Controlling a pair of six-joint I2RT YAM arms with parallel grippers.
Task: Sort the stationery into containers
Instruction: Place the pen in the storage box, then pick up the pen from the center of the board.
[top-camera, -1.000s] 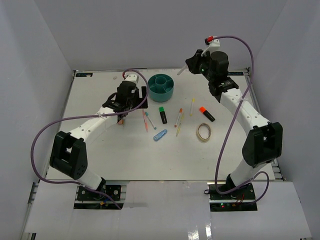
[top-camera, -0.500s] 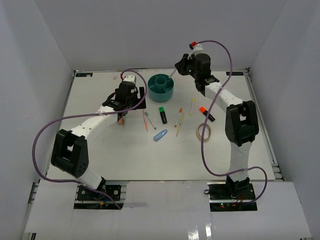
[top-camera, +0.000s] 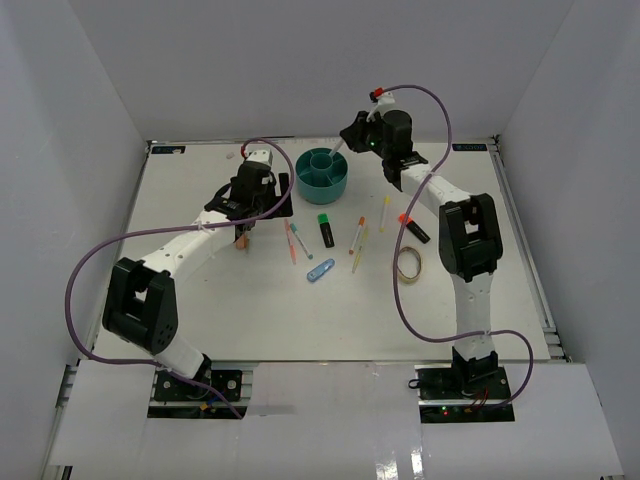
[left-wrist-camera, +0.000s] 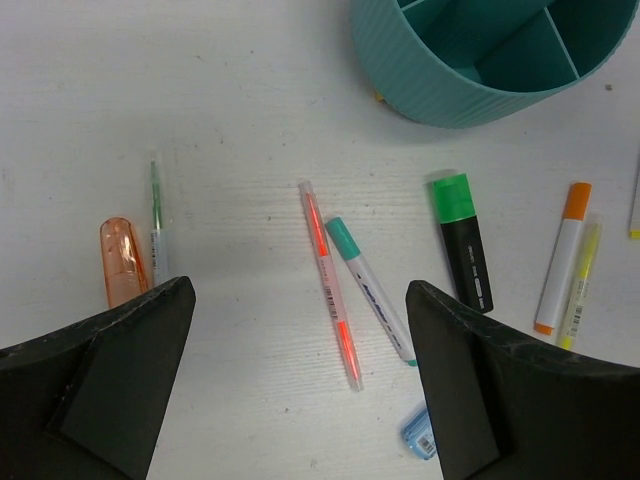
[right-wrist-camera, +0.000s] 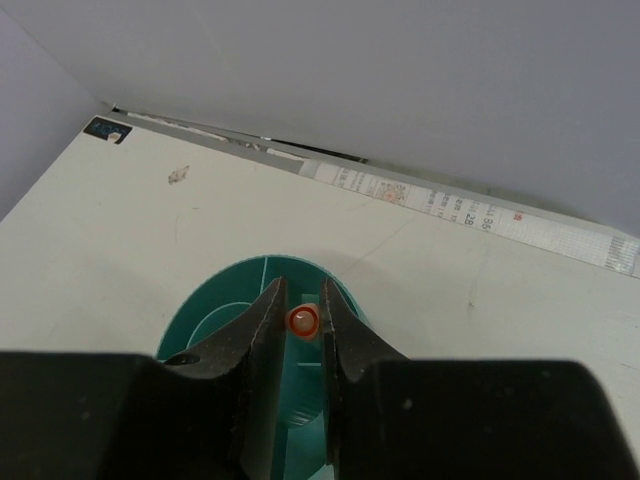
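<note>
- Top external view: the right gripper (top-camera: 350, 138) has come down and a little to the left. It now hangs over the teal organizer (top-camera: 322, 172), with a thin pen (top-camera: 339, 150) slanting down from its fingers toward the compartments.
- Right wrist view: the two fingers (right-wrist-camera: 262, 330) are clamped on the pen's orange end, and the organizer sits directly beyond and below them. The pen is not yet let go.
- By the look of it, the carry is over and only the drop remains for this item.
- The left gripper (left-wrist-camera: 298, 300) has hardly shifted. Its fingers stand wide apart above the table, with a pink pen (left-wrist-camera: 330, 290) and a teal-capped pen (left-wrist-camera: 370, 292) lying between them. The green-capped highlighter (left-wrist-camera: 463, 250) lies just beyond one finger.
- Most of the stationery lies unsorted on the table, the tape ring (top-camera: 407, 264) included.
</note>
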